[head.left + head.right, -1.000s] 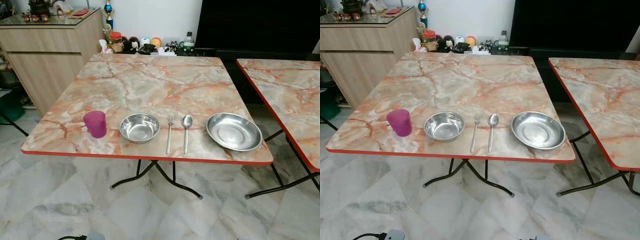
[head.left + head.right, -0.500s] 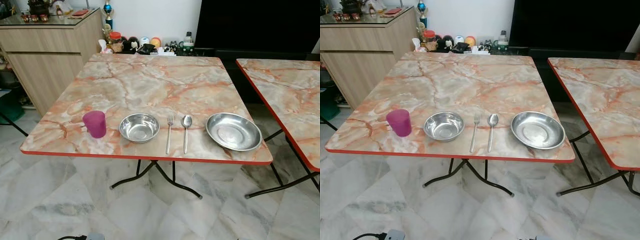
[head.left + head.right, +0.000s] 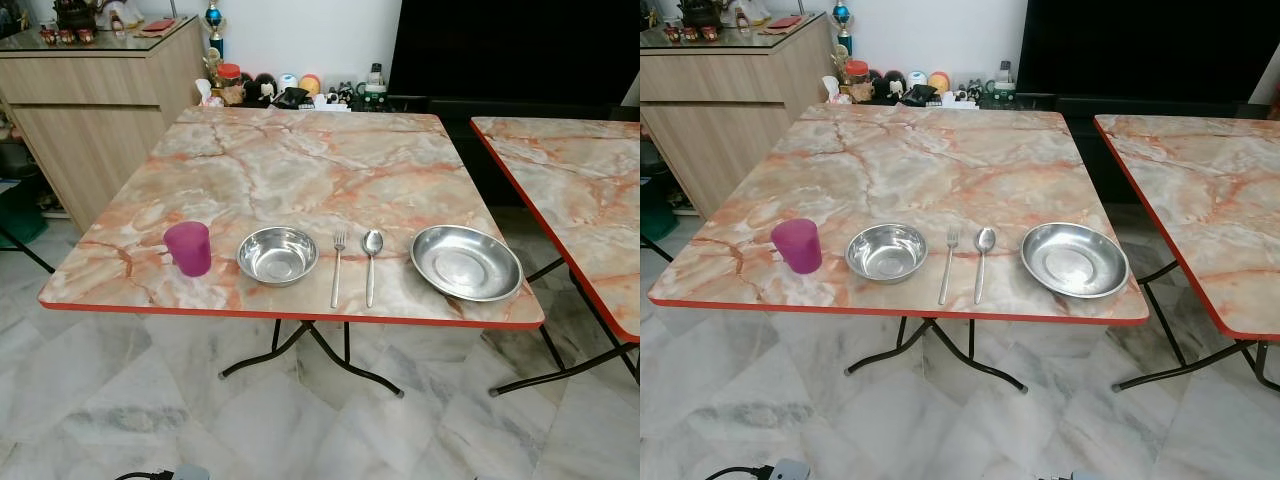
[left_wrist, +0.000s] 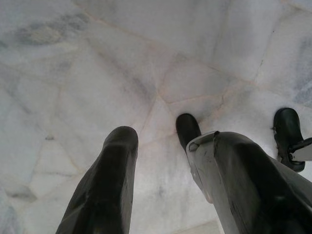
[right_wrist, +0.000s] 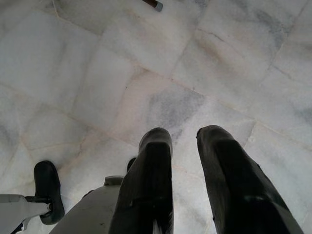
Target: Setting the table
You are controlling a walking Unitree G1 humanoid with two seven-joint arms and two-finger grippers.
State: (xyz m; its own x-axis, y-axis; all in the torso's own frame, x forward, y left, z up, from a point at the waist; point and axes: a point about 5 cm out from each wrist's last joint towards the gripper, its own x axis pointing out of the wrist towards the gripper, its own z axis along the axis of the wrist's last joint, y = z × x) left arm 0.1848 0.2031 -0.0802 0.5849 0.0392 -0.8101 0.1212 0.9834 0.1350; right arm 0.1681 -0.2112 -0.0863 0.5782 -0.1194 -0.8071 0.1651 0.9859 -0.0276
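Observation:
A marble-patterned table (image 3: 300, 160) with a red edge stands before me. Along its near edge lie, from left to right, a purple cup (image 3: 188, 248), a small steel bowl (image 3: 278, 255), a fork (image 3: 337, 268), a spoon (image 3: 371, 262) and a shallow steel plate (image 3: 466, 263). Both arms hang low over the floor. My left gripper (image 4: 161, 139) is open with nothing between its fingers. My right gripper (image 5: 184, 136) is open by a narrow gap and holds nothing.
A second table of the same kind (image 3: 570, 190) stands close on the right. A wooden cabinet (image 3: 90, 100) is at the back left, with small ornaments (image 3: 290, 90) along the wall. Black folding legs (image 3: 310, 350) sit under the table on the marble floor.
The camera has drifted slightly, so the whole picture sits a touch lower and further left. Nothing on the table has moved.

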